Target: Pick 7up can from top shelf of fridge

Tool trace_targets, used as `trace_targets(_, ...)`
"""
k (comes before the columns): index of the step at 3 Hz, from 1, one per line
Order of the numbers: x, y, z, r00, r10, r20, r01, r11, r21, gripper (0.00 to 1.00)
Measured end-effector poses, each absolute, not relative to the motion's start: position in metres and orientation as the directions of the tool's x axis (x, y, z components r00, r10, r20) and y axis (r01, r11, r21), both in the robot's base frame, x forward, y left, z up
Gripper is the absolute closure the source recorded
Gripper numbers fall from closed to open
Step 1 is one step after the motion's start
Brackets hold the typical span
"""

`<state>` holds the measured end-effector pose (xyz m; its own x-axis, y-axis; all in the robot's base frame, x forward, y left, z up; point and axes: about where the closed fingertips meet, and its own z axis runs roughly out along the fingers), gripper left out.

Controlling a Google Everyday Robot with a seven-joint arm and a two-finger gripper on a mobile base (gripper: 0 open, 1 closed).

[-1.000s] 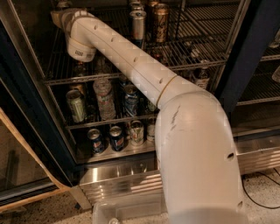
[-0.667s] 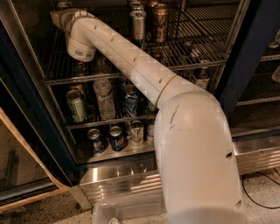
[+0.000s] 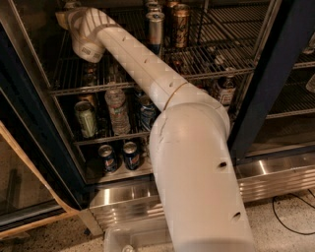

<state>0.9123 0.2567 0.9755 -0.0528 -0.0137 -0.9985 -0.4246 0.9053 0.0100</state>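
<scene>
INSIDE THE DRINKS COOLER: My arm (image 3: 147, 69) stretches up and leftward into the fridge (image 3: 268, 88), with the wrist over the far left end of the top shelf (image 3: 231, 49). My gripper (image 3: 65, 15) sits at the upper left corner of the view, mostly masked by the wrist, so I cannot tell whether it is open or closed, or whether it touches anything.

The 7up can is not plainly in sight. I judge it stands on that left stretch of the top shelf, hidden behind my wrist and gripper. To the right on the same rack stand a tall slim silver-and-blue can (image 3: 155, 29) and a bronze can (image 3: 180, 24), both apart from my wrist and neither the one I want.

A full drink can should be moderately heavy and stiff, though its thin wall dents if squeezed hard. Its smooth, chilled skin is likely slippery. I would take it across the middle of the body, below the lid's rim, squarely enough that it cannot twist as it lifts off the wire rods.
</scene>
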Motion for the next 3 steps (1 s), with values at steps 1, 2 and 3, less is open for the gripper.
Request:
trace_targets(1,0.9535,0.2523,0.9595,-0.086,-0.024,-0.996,-0.379,0.926,0.011,0.31)
trace_targets(2,0.9557,0.2526,0.9579,-0.089,-0.024,-0.996,-0.376,0.927,0.011,0.31)
trace_targets(3,0.9557,0.2526,0.9579,-0.089,-0.024,-0.996,-0.376,0.927,0.011,0.12)
